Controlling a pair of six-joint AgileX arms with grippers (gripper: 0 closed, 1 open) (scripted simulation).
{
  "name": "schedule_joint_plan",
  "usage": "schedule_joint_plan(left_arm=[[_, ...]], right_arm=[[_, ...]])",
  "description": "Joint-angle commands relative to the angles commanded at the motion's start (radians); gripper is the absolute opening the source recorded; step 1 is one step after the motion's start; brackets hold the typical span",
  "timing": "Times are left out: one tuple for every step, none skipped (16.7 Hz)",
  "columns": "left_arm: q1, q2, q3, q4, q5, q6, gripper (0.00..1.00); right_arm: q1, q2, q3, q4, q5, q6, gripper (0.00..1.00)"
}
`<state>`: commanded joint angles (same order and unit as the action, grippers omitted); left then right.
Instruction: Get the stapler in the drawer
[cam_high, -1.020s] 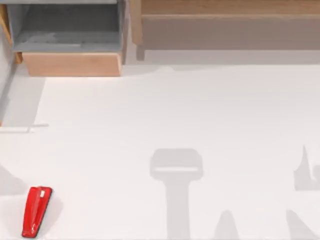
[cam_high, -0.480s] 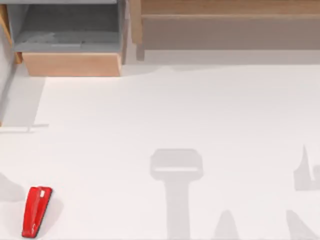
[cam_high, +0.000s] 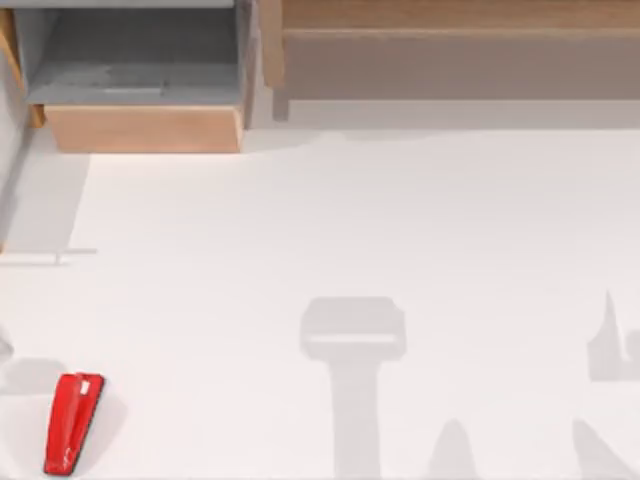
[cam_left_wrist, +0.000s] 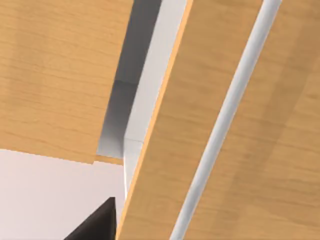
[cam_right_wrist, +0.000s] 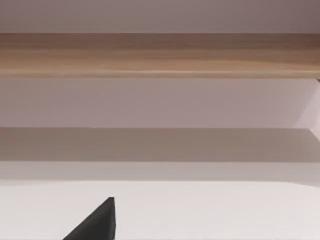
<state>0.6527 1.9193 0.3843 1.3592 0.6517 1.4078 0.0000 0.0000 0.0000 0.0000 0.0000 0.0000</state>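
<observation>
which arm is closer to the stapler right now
Left, most likely: a shadow lies right beside the stapler at the top view's lower left, while the right-side shadows sit far across the table at its lower right.

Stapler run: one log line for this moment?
stapler: on table, near-left corner | drawer: open, far-left, no stapler inside | stage: not yet grasped

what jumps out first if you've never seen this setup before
The glossy red stapler stands out most, lying alone on the white table at the near left corner of the top view. Next comes the drawer at the far left, pulled open with grey inner walls behind a tan wooden front. A longer wooden unit runs along the far edge to its right.
</observation>
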Motion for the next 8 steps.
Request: schedule_joint_plan(left_arm=[[-0.015,-0.02,-0.006,-0.044,-0.026,-0.039,1.0],[-0.031,-0.042,-0.011,-0.092,-0.053,-0.079,1.0],[-0.048,-0.065,-0.014,-0.143,-0.082,-0.122,1.0],[-0.068,-0.09,-0.016,-0.201,-0.112,-0.17,1.0],[-0.089,-0.115,-0.015,-0.262,-0.142,-0.221,1.0],[-0.113,-0.141,-0.013,-0.327,-0.172,-0.275,1.0],[-0.14,-0.167,-0.008,-0.399,-0.201,-0.333,1.0],[-0.167,-0.194,0.0,-0.474,-0.231,-0.393,1.0]], right_arm=[[0.0,0.0,0.0,0.0,0.0,0.0,1.0],[0.0,0.0,0.0,0.0,0.0,0.0,1.0],[0.0,0.0,0.0,0.0,0.0,0.0,1.0],[0.0,0.0,0.0,0.0,0.0,0.0,1.0],[0.0,0.0,0.0,0.0,0.0,0.0,1.0],[0.0,0.0,0.0,0.0,0.0,0.0,1.0],[0.0,0.0,0.0,0.0,0.0,0.0,1.0],[0.0,0.0,0.0,0.0,0.0,0.0,1.0]])
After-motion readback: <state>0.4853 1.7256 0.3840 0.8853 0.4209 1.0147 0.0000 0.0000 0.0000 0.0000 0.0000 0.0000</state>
